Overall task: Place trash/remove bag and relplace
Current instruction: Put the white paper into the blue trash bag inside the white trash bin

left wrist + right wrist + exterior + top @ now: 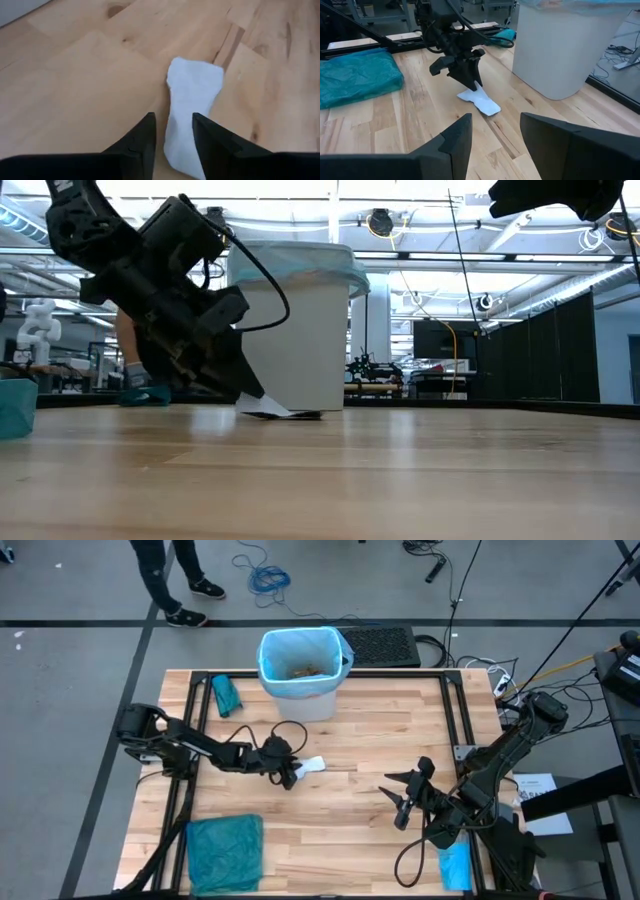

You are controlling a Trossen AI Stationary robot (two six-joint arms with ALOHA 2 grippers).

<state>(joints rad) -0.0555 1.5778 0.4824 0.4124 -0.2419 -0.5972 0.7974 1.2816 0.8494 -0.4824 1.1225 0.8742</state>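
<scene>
A flat white scrap (192,95) lies on the wooden table (350,830) in front of the white bin (300,690). The bin is lined with the light-blue bag (272,648), whose edge is folded over the rim. Brown trash (303,668) lies inside. My left gripper (174,145) slants down at the scrap's near end. It is open, with one finger on each side of the scrap. My right gripper (495,135) hangs open above the table's right side, with nothing between its fingers. My left gripper comes from the table's left, slanting down, with its fingers (210,140) astride the scrap's near end (180,150) and along its length. A gap shows beside one finger. I cannot tell whether the other touches. The scrap's far end (490,107) lies flat on the table.
A teal-green plastic bag (225,852) lies at the near left corner. A smaller teal bundle (226,693) lies left of the bin. A bright-blue roll (455,865) sits at the near right. A black frame (190,740) borders the table. A person's legs (165,580) show beyond the far edge.
</scene>
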